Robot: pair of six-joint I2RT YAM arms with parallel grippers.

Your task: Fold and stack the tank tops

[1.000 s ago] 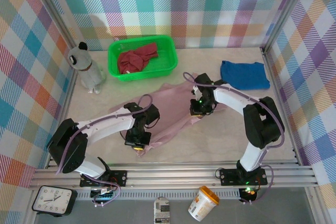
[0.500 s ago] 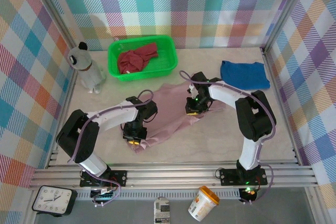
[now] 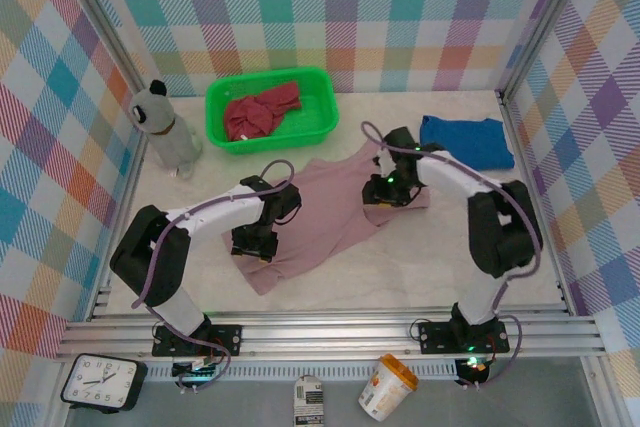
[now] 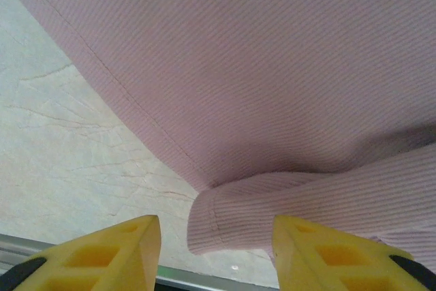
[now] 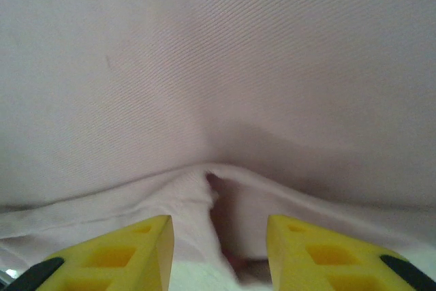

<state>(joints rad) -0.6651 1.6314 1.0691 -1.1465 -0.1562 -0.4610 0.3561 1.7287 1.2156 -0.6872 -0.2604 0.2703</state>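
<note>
printed matter: the clock below the table's front rail carries a dial with numerals, and the labels on the small packet and the tub beside it are too small to read. count: three tank tops, one basket, one toy dog, two arms. the pink tank top lies spread flat on the middle of the table; its long axis runs diagonally from the near-left corner to the far-right end, and which end carries the straps cannot be told. the blue tank top lies flat at the far right of the table, well apart from the basket, long axis left to right. the red tank top lies crumpled inside the green basket at the far left, with no clear axis. the left gripper sits over the near-left part of the pink top; in the left wrist view its yellow fingers stand spread, with a rolled hem of the pink top lying in the gap, not pinched. the right gripper sits over the far-right end; in the right wrist view its fingers stand spread either side of a raised crease in the pink cloth.
</note>
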